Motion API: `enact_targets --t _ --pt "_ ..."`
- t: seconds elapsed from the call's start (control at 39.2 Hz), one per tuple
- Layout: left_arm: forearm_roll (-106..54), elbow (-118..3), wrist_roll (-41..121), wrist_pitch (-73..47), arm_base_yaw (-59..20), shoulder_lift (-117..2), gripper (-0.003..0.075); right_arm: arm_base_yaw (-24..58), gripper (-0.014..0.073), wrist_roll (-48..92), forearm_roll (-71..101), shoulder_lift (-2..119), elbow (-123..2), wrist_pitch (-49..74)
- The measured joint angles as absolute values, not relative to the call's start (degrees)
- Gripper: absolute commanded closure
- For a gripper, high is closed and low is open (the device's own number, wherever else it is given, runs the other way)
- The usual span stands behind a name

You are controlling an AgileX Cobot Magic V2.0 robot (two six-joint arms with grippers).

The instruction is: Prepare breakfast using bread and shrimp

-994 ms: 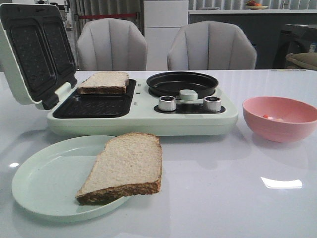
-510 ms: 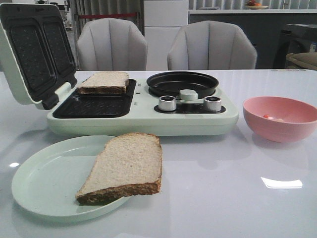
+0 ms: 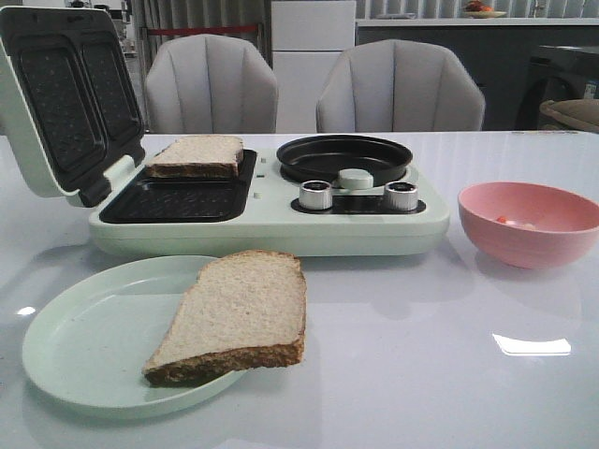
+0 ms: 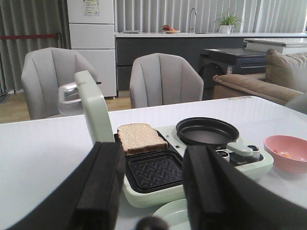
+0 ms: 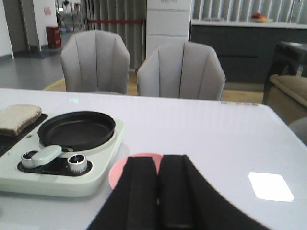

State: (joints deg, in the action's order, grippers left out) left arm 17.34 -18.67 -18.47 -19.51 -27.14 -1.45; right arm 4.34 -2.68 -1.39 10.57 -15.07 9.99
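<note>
On plate (image 3: pixel 84 346): bread (image 3: pixel 239 313) unmoved | shrimp (image 3: pixel 505 221) unchanged in bowl (image 3: pixel 529 248)

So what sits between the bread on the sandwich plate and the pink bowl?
In the front view, the black frying pan and two knobs separate that bread from the pink bowl.

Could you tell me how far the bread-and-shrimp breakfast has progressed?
Done: one bread slice lies on the rear grill plate of the open sandwich maker.

In hand: nothing. The left gripper is open and empty; the right gripper has its fingers together, holding nothing.

Left: the second slice sits on the green plate, the shrimp are in the pink bowl, and the frying pan is empty.
</note>
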Motion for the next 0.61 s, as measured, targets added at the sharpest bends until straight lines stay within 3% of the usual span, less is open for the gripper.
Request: enact_targets --t 0.48,0.61 --pt "17.34 -18.67 -18.47 -19.51 -27.14 -1.45 0.0357 4.34 0.0454 -2.71 2.81 17.95 -17.72 16.04" --pt "17.34 -18.67 -18.47 -19.51 -27.14 -1.45 0.0357 4.34 0.0339 -2.71 3.03 17.95 -17.72 16.67"
